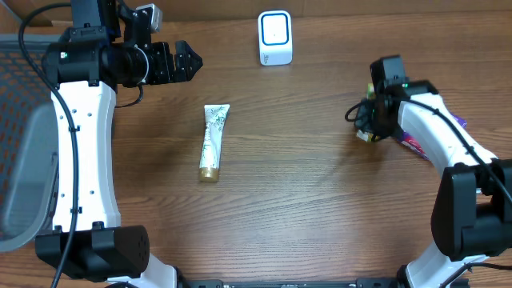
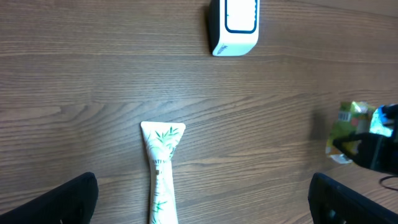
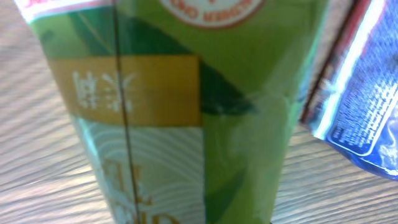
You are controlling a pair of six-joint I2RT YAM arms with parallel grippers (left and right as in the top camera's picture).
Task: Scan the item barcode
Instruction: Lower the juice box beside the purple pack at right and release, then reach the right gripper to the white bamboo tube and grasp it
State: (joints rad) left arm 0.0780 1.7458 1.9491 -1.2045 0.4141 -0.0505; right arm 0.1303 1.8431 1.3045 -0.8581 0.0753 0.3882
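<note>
– Looking for the green packet [image 3: 186, 112], where's it at?
– the right gripper [image 1: 370, 120] has it pinched, over by the right edge of the worktop [image 1: 320, 200], just beside a blue pouch [image 3: 367, 106]. The left gripper [image 1: 176, 62] hangs wide open near the far-left corner. The scanner [image 1: 275, 38] sits at the far edge, and a white tube [image 1: 214, 142] lies flat left of the middle.

You see a matt wood-grain table [image 1: 320, 200], a glossy green packet [image 3: 205, 124], a shiny blue foil pouch [image 3: 367, 112], a smooth white plastic scanner [image 1: 275, 38].
</note>
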